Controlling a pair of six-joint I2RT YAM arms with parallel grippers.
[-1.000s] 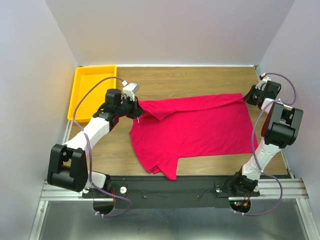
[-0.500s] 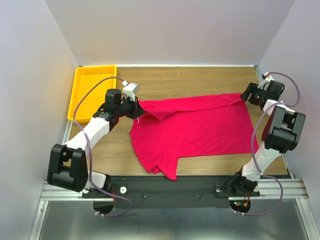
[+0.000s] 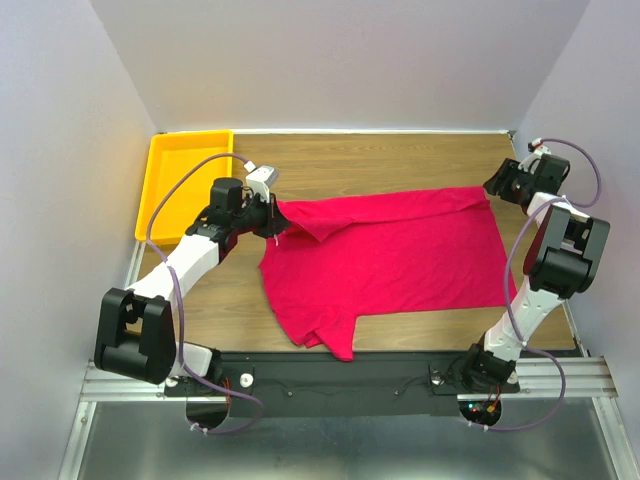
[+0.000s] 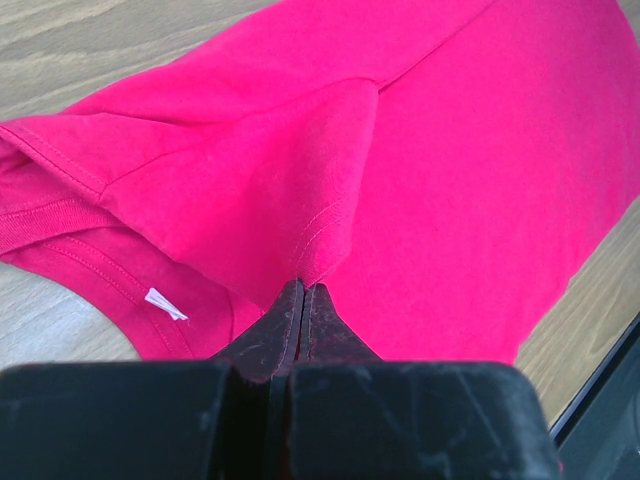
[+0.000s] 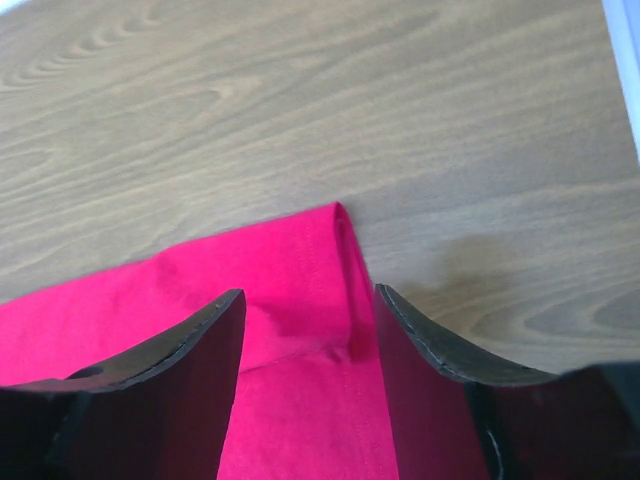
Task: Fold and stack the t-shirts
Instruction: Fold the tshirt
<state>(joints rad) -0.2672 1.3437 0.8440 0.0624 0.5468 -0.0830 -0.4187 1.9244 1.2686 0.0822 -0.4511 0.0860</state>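
A crimson-red t-shirt point(image 3: 390, 255) lies spread on the wooden table, with a folded flap near its left shoulder and a sleeve bunched at the front left. My left gripper point(image 3: 274, 213) is shut on a pinched fold of the cloth at the shirt's upper left; in the left wrist view the fold of the t-shirt point(image 4: 330, 170) runs into the closed tips of the gripper point(image 4: 303, 288), beside a white neck label point(image 4: 165, 304). My right gripper point(image 3: 493, 189) stands open over the shirt's far right corner point(image 5: 300, 250), its fingers point(image 5: 200, 350) on either side of that corner and holding nothing.
A yellow tray point(image 3: 168, 205) sits at the table's far left corner, behind the left arm. Bare wood point(image 5: 300, 110) shows beyond the shirt's far edge. The table's right edge point(image 3: 560, 300) runs close by the right arm.
My right gripper has opened and let go of the shirt's far right corner, drawing back a little towards the far right. The left gripper and the shirt have stayed put.
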